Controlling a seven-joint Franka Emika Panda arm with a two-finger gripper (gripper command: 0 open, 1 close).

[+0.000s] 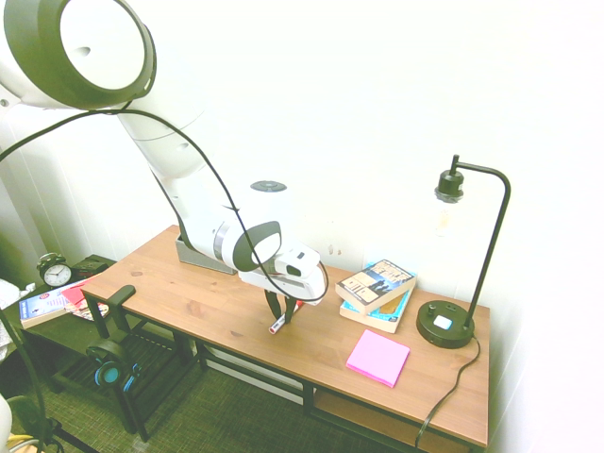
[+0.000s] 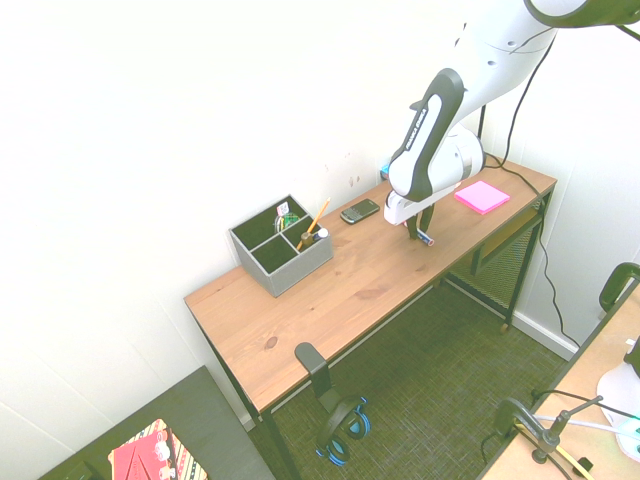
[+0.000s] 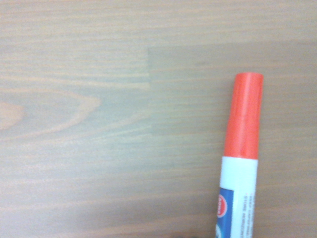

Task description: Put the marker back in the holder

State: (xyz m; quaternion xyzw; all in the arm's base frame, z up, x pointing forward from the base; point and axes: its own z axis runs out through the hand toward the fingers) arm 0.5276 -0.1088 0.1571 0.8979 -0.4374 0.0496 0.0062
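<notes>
Second exterior view shows the desk (image 2: 330,290) running from near left to far right, with the arm (image 2: 440,130) reaching down over its right half. The holder (image 2: 280,250) stands toward the far-left part of the top, against the wall, well apart from the gripper (image 2: 421,236); pens already fill its right-hand cells, while the near-left cell looks empty. A phone (image 2: 359,211) lies between the holder and the arm, near the wall. Off to the right sit a pink pad (image 2: 481,196) and, in the first exterior view, books (image 1: 377,293) and a lamp (image 1: 453,283). The gripper is low over the wood with the marker (image 1: 278,324) at its fingertips, one end touching or just above the surface; the fingers appear closed on the marker, though the contact itself is too small to see clearly. The wrist view shows the red cap (image 3: 242,116) and white barrel close over the woodgrain. To do this step well, the grasp should be firm before lifting, the lift straight up, the carry left passing above the phone, and the marker brought upright over an open cell before release, clear of the pens.
</notes>
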